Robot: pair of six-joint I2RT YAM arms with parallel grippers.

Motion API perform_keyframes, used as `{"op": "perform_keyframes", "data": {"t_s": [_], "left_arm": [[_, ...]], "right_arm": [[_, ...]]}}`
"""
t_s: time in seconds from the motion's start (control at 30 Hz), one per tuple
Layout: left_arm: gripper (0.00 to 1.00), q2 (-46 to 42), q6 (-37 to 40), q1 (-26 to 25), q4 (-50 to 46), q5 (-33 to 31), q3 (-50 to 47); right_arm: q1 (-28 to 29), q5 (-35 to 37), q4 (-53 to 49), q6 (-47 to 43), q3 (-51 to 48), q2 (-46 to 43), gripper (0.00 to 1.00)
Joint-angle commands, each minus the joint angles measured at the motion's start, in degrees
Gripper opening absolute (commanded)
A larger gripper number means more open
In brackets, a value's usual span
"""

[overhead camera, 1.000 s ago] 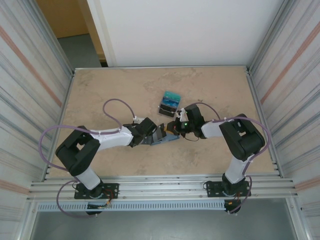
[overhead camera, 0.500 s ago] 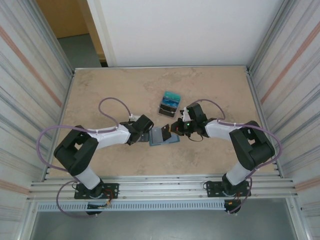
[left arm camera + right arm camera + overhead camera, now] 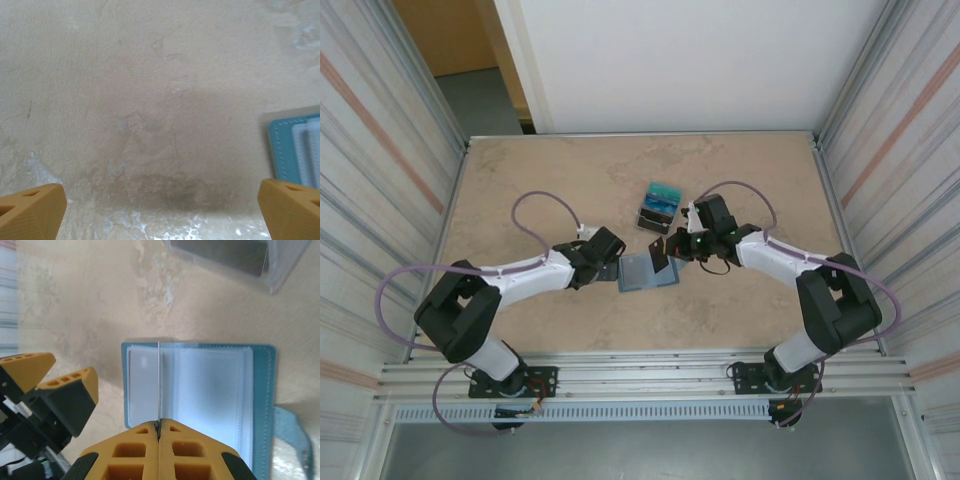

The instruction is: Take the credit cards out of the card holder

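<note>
Card holder [image 3: 210, 390] lies open beneath right end effector [image 3: 158, 424] pinching a credit card [image 3: 660, 258].

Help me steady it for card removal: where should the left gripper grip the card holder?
The card holder lies open and flat, its left edge facing the open left gripper; the right gripper pinches a credit card above it. Probably grip that edge, coming low from the left.

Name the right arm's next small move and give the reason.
Probably carry the card to the tray and release it: the right gripper is shut on it, edge-on above the open card holder, and the tray already holds teal cards.
</note>
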Motion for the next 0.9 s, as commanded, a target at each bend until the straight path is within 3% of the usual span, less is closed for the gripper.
{"op": "perform_keyframes", "data": {"t_s": [0.0, 0.23, 0.57, 0.87], "left_arm": [[0.99, -0.71, 1.23, -2.15, -2.16, -0.71, 2.46], [0.99, 2.62, 0.36, -4.27, -1.96, 0.65, 4.28], [0.99, 6.37, -0.05, -4.13, -2.44, 0.01, 4.90], [0.99, 8.64, -0.67, -3.60, -4.03, -0.91, 5.95]], "right_arm": [[-0.41, 5.78, -7.05, -8.39, 4.13, -2.46, 0.00], [-1.76, 10.34, -11.43, -20.05, 11.85, -0.51, 0.00], [-4.69, 6.10, -11.71, -36.68, 22.49, 8.64, 0.00], [-5.29, 3.65, -9.69, -45.23, 27.61, 15.63, 0.00]]}}
